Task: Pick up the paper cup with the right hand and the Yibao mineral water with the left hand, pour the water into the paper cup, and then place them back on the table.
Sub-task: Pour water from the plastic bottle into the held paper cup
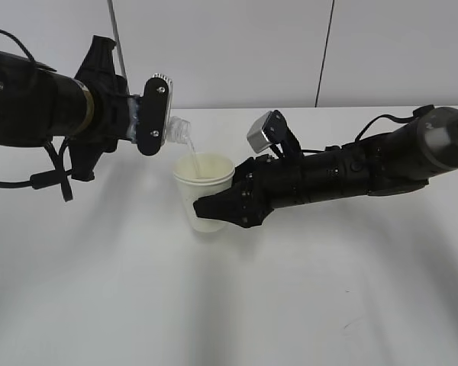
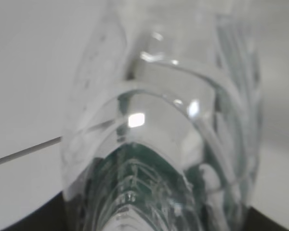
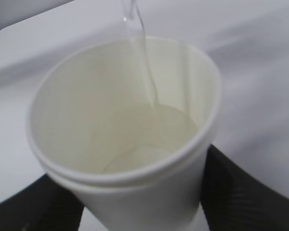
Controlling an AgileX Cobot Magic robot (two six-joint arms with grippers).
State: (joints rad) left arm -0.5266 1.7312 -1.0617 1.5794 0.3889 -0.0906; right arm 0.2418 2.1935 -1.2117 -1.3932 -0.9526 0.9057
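We find the left gripper [image 1: 151, 114] clamped on the tilted bottle [image 1: 177, 130], the right gripper [image 1: 227, 206] grasping the cup [image 1: 204, 191] just below its mouth, and judge that any drift of either would send the thin stream [image 3: 143, 62] onto the tabletop [image 1: 229, 305].

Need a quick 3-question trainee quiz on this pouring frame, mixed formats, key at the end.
1. True or false: the paper cup stands free on the table with no gripper on it.
2. Multiple choice: the water leaving the Yibao mineral water lands A) on the table, B) inside the cup, C) on the right hand.
3. Fill in: the bottle is held by the ____ hand.

Key:
1. False; the right hand grips the cup.
2. B; a thin stream runs into the cup, which already holds some water.
3. Left; the left hand holds the bottle tipped, mouth down toward the cup.
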